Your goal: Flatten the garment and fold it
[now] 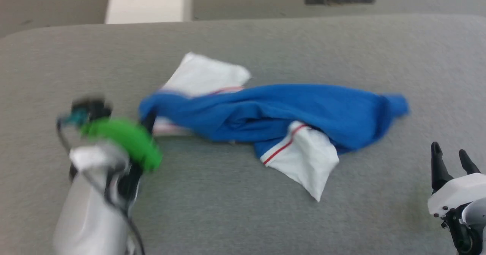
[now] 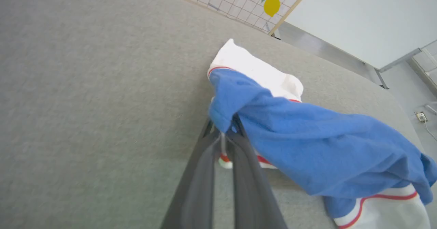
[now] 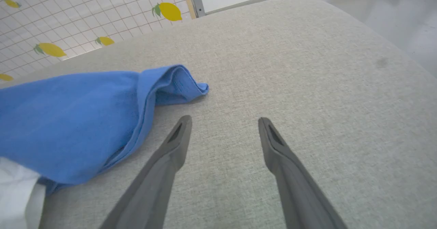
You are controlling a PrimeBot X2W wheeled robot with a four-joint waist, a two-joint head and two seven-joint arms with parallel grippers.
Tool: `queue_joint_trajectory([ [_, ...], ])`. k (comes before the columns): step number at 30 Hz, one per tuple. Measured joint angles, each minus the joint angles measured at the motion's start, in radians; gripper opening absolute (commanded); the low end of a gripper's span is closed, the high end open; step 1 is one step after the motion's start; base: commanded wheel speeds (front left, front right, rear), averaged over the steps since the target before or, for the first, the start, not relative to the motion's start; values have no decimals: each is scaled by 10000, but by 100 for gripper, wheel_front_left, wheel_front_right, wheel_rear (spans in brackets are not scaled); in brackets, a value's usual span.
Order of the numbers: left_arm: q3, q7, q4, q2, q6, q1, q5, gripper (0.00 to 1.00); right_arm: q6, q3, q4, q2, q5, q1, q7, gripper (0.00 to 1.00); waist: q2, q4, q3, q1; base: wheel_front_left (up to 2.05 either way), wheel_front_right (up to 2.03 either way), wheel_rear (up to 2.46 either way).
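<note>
**A:** What are the left gripper's fingers doing?

**B:** The left gripper (image 2: 223, 133) has its two long dark fingers (image 2: 201, 177) pressed together. They pinch a blue fold at the left end of the garment (image 2: 324, 143), a royal-blue jersey shirt with white short sleeves and red-and-white striped trim.

**A:** And the right?

**B:** The right gripper (image 3: 223, 119) has its fingers (image 3: 170, 154) spread wide apart with nothing between them. They point over the bare grey fabric-covered table (image 3: 307, 85), near the shirt's blue right end but not touching it.

**A:** How does the shirt lie?

**B:** It is bunched in a long twisted strip across the middle of the table (image 1: 243, 217). One white sleeve (image 1: 205, 74) pokes out on the far side near the left gripper (image 1: 148, 120). The other white sleeve (image 1: 303, 160) hangs toward the robot. The right gripper (image 1: 452, 154) sits at the lower right corner. The left arm, with a green band (image 1: 125, 137) at the wrist, is blurred in the head view.
</note>
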Motion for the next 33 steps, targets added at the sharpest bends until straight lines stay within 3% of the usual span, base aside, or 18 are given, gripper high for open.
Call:
queue_joint_trajectory([
  [4,305,468,-215,88,560,1964,-368,0,0,153,0,0,2,12,58,100,0,579,-350,0,0,0,0],
  [8,414,587,-420,-245,640,2978,-759,0,0,295,59,12,25,13,86,100,0,1013,-672,0,0,0,0],
  [9,527,479,-573,-393,587,3009,-989,33,0,290,81,10,25,23,86,100,0,1100,-748,0,0,0,0],
  [10,573,286,-750,-468,520,3009,-1049,100,0,291,109,8,25,38,86,100,0,1168,-822,0,0,0,0],
  [13,819,-598,-1379,-460,299,2987,-1018,100,0,355,121,8,6,61,84,100,0,1302,-993,0,0,0,0],
  [16,953,-2372,-2000,-29,-40,2959,-180,100,0,865,-81,-6,-123,68,190,100,0,1355,-1130,0,0,0,0],
  [21,828,-5041,-2240,477,-151,3119,1664,100,0,2614,-408,-4,-29,251,1753,100,0,1265,-1162,0,0,0,0],
  [26,796,-5553,-2127,155,-113,3524,2226,100,0,4186,-570,10,-25,492,3937,100,0,1266,-985,0,0,0,0],
  [33,1012,-5609,-2169,-362,-219,3568,2489,100,0,5162,282,10,-556,96,4468,100,0,1373,-589,0,0,0,0],
])
